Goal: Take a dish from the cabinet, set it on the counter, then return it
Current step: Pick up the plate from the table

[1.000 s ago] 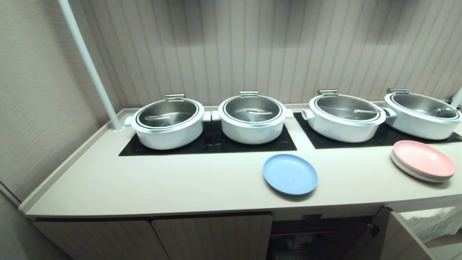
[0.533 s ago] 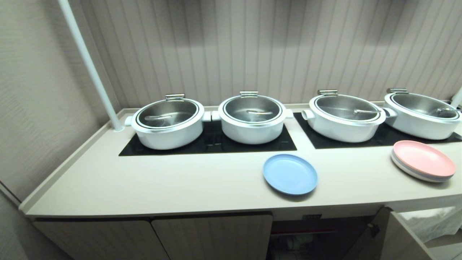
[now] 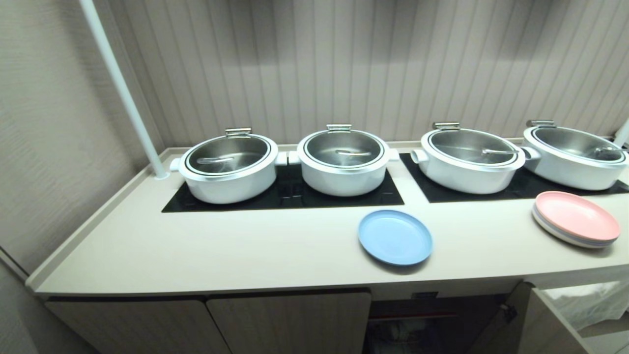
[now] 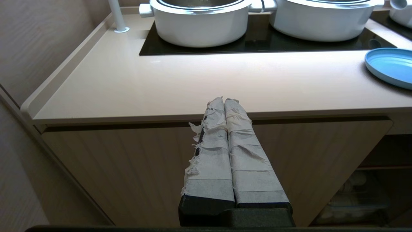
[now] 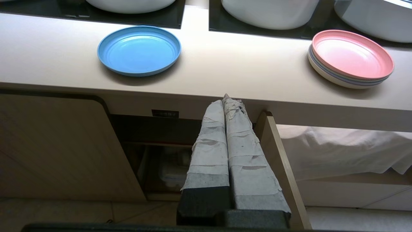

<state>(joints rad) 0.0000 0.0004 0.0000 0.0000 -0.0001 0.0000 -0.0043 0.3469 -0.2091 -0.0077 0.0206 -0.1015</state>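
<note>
The light-blue dish [image 3: 395, 237] lies flat on the cream counter [image 3: 245, 250], just in front of the black cooktop; it also shows in the right wrist view [image 5: 139, 50] and at the edge of the left wrist view [image 4: 391, 66]. Below the counter the cabinet [image 3: 290, 319] has its right-hand door [image 5: 278, 161] swung open, showing a dark inner shelf [image 5: 161, 167]. My right gripper [image 5: 225, 100] is shut and empty, low in front of the open compartment. My left gripper [image 4: 223, 101] is shut and empty before the closed doors. Neither arm shows in the head view.
Several white lidded pots [image 3: 228, 167] stand on the black cooktop panels [image 3: 290, 194]. A plate stack topped with a pink one [image 3: 576, 218] sits at the counter's right end. A white pole [image 3: 123, 88] rises at the back left. White cloth [image 5: 338, 151] hangs right of the open door.
</note>
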